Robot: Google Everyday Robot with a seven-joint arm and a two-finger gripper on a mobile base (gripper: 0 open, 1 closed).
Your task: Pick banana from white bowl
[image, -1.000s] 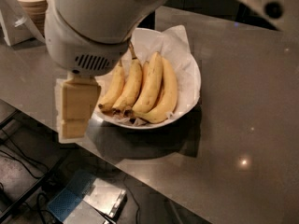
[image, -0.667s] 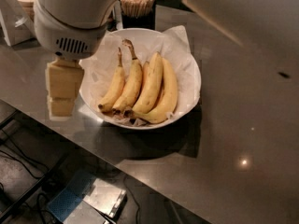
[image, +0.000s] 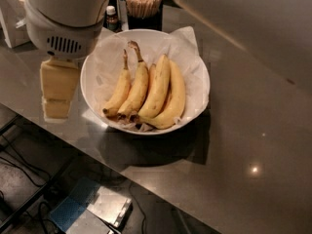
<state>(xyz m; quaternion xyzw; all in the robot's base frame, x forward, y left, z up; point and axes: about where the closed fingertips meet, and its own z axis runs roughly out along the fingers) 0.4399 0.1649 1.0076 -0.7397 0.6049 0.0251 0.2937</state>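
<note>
1. Camera view, what has changed: the arm's big pale housing (image: 66,18) has swung away to the left and no longer covers the far-left side of the white bowl (image: 85,82). A second ago it hung over that edge and hid part of the fruit.
2. The gripper (image: 57,89), a yellowish block under the housing, now hangs just left of the bowl's rim, above the grey counter (image: 243,130). It is not over any fruit. I cannot tell whether it is open or closed, and nothing appears to be held in it.
3. Nothing in the bowl has shifted; all four bananas lie as they did.
4. What that means, to my eye: the pick has not begun. The gripper would need to come back rightward over the bowl before it could descend.
5. The banana (image: 138,89) lies second from the left on the crinkled white paper (image: 105,62). It is long and slender, faintly speckled, and its long, dark, curved stem points away toward the far rim.
6. It touches the shorter banana (image: 119,91) on its left and a plumper banana (image: 158,89) on its right. That tight packing may make a clean grasp awkward.
</note>
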